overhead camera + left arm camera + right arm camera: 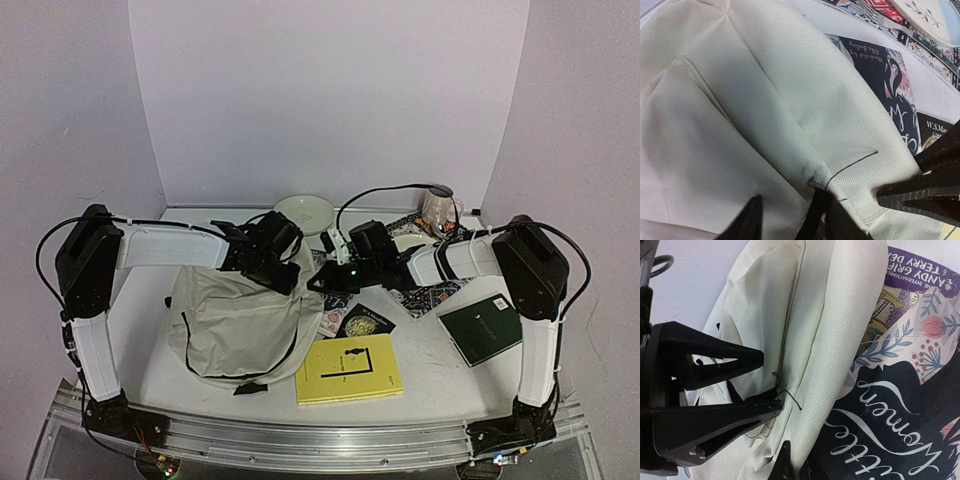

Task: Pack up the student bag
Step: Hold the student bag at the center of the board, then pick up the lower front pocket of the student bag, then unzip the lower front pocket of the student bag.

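The student bag [240, 325], cream fabric with black zip lines, lies left of centre on the table. My left gripper [283, 268] is at its top right corner. In the left wrist view its jaws [788, 199] stand partly apart, astride a fold of the bag [765, 100] with a black strip between them. My right gripper [322, 280] meets the same corner from the right. In the right wrist view it [797, 465] is shut on the seam of the bag [825, 340]. The left gripper's black fingers [715, 360] show there, tips apart.
A "Little Women" book [900, 405] lies right beside the bag's edge, a dark book [365, 322] next to it. A yellow book [348, 370] sits at the front. A green notebook [482, 328] lies right. Behind are a plate [304, 212], a glass jug [440, 208] and a patterned placemat [440, 295].
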Robot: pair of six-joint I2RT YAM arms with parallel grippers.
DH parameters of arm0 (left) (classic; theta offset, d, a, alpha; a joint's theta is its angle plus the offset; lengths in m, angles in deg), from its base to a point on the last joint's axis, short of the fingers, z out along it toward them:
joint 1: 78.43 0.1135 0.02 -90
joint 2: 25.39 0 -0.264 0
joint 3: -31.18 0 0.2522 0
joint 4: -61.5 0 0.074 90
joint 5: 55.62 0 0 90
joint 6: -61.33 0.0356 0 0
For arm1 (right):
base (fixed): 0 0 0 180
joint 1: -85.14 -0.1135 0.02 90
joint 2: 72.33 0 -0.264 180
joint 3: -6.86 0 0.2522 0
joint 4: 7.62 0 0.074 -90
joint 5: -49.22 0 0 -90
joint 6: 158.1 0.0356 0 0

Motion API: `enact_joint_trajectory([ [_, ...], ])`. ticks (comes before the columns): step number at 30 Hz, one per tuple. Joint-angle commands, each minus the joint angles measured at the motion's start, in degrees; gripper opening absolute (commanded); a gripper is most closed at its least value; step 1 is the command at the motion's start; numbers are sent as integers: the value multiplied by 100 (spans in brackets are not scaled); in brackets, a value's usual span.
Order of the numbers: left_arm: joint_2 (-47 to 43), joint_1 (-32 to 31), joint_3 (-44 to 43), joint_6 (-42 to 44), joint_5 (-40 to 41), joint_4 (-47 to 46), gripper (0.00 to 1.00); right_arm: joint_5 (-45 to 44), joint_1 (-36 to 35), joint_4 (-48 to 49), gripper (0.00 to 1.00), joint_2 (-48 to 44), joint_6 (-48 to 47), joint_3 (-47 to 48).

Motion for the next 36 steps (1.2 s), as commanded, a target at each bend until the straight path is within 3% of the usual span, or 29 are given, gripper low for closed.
enact_joint_trajectory([
  [1, -259, -54, -120, -60, 406, 73, 16, 200, -24, 223, 0, -436, -3, 44],
  [3, -418, -53, -17, -136, 535, 80, 3, 167, -22, 222, 0, -478, -14, 14],
  [5, -586, -46, 141, -252, 690, 88, 0, 81, -20, 225, 0, -528, -31, -31],
  [12, -1274, 61, 1033, -742, 1514, 144, 0, -266, 43, 223, 0, -734, -60, -255],
  [19, -1852, 471, 2062, -1446, 1554, 162, 0, -397, 161, 224, 0, -842, -59, -401],
  [30, -2823, 1700, 3391, -2359, 1543, 214, 0, -568, 406, 222, 0, -1075, -88, -685],
  [36, -3334, 1853, 3738, -2565, 1489, 165, 0, -574, 444, 47, 0, -1041, -280, -561],
])
